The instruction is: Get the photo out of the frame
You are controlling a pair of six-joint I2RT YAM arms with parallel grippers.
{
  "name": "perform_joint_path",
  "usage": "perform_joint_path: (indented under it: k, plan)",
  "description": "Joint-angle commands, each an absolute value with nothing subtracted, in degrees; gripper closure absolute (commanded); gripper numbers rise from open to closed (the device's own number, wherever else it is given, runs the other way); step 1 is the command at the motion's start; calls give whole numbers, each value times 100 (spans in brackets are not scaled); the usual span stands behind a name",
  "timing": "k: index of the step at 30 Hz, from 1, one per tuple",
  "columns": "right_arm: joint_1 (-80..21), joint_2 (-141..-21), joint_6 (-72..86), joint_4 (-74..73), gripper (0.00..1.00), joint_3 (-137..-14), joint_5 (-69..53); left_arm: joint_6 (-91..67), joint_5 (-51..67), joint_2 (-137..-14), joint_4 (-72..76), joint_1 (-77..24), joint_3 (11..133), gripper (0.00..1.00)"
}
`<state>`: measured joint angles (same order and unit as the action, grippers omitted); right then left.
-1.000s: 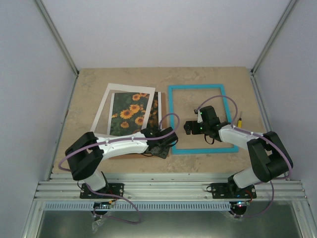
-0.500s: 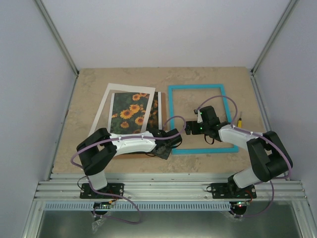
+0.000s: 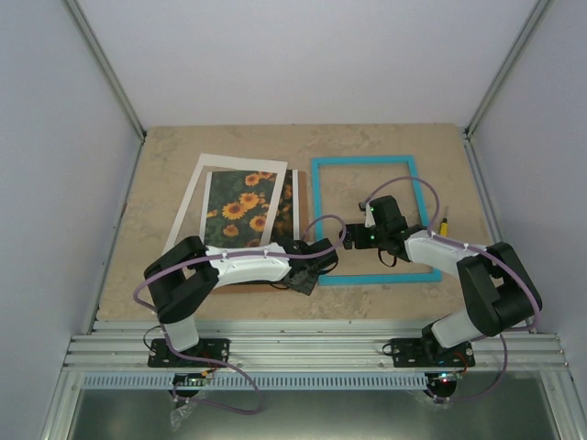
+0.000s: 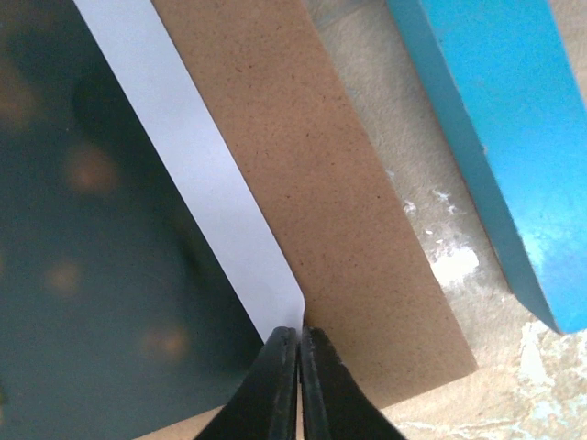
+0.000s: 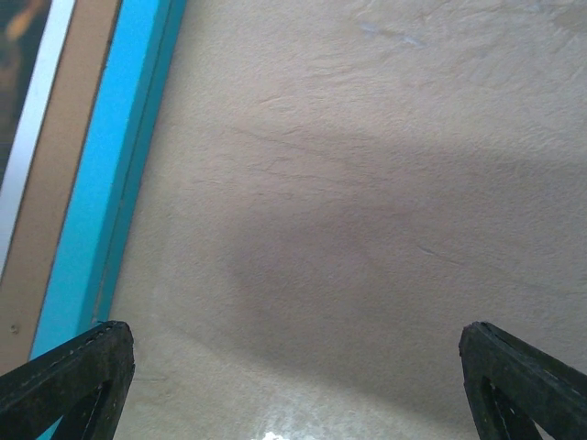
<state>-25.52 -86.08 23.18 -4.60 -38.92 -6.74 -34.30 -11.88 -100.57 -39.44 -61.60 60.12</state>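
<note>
I see the left gripper (image 4: 298, 346) clenched, tips meeting at the photo (image 3: 240, 207) corner; whether they pinch it I cannot tell; the photo lies on the brown backing board (image 4: 321, 202) beside the frame (image 3: 362, 162); the right gripper (image 5: 293, 337) hangs spread wide above the table (image 5: 367, 183).

- One photo (image 3: 240, 206)
- One frame (image 3: 317, 211)
- One white mat (image 3: 193, 197)
- One brown board (image 4: 339, 211)
- One small yellow thing (image 3: 444, 223)
- One table (image 3: 404, 302)
- Two arms: the left arm (image 3: 240, 266) and the right arm (image 3: 440, 247)
- Two grippers: the left gripper (image 4: 300, 341) and the right gripper (image 5: 293, 330)
</note>
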Motion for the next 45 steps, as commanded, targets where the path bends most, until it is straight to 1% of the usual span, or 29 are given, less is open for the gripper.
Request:
perform_joint_path:
  k: [1, 7, 14, 19, 26, 33, 40, 45]
  plan:
    - [-2531, -8399, 2326, -237, 3, -3873, -1041, -3414, -1254, -10032, -3839, -6182, 6027, 100]
    - [-2592, -8194, 2640, 61, 2, -3747, -1836, -3448, -1364, -9709, -3823, -6181, 5986, 100]
    - [-2855, -8426, 3112, 343, 2, -3893, -2647, -3505, -1495, -9248, -3783, -6180, 5874, 100]
    - [-2997, -8691, 3674, 803, 7, -3979, -3325, -3569, -1568, -8978, -3819, -6177, 5823, 100]
    - [-3276, -9238, 4112, 1202, 12, -4406, -3603, -3596, -1625, -8606, -3748, -6179, 5721, 100]
    - [-3404, -9982, 4602, 1858, 21, -4763, -3901, -3630, -1617, -8531, -3663, -6178, 5690, 100]
    - [-3455, -10738, 4794, 1991, 33, -5313, -3905, -3686, -1562, -8473, -3533, -6179, 5679, 100]
    - [-3461, -11235, 5025, 2274, 46, -5522, -3969, -3739, -1515, -8431, -3439, -6179, 5655, 100]
